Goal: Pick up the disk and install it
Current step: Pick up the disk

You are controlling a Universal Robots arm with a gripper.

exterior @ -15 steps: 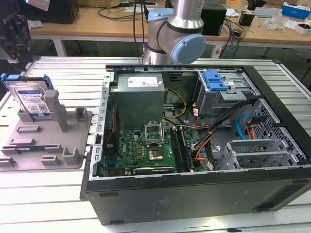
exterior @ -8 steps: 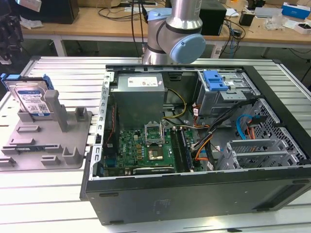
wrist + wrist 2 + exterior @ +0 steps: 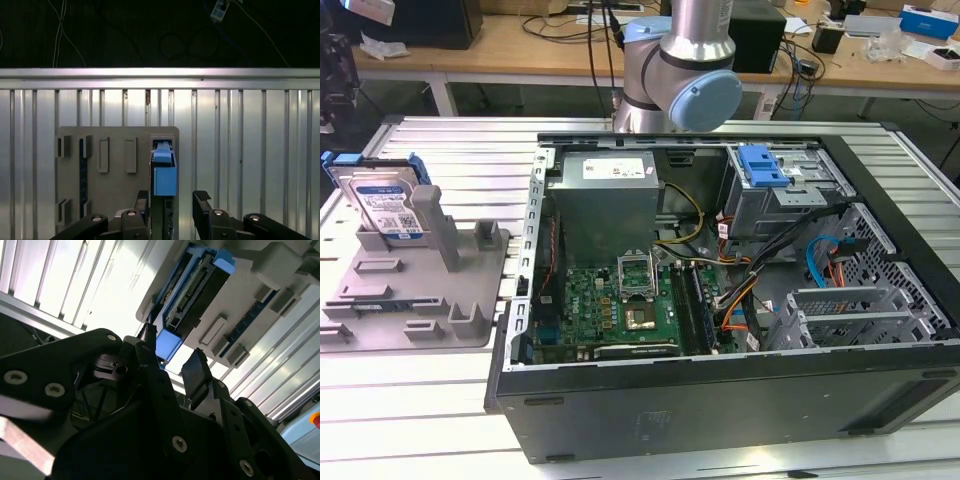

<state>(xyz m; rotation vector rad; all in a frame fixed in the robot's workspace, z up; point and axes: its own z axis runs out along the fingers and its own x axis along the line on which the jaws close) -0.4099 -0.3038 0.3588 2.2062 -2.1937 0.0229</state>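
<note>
One disk (image 3: 388,205) stands on edge in one grey tray (image 3: 420,300), the gripper (image 3: 171,193) above it, two fingers (image 3: 201,200) spread wide.

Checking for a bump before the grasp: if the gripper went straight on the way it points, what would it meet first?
Probably the disk: in both wrist views its blue-framed edge sits in line with the gap between the gripper's open fingers, standing in the grey tray. Depth is unclear.
</note>
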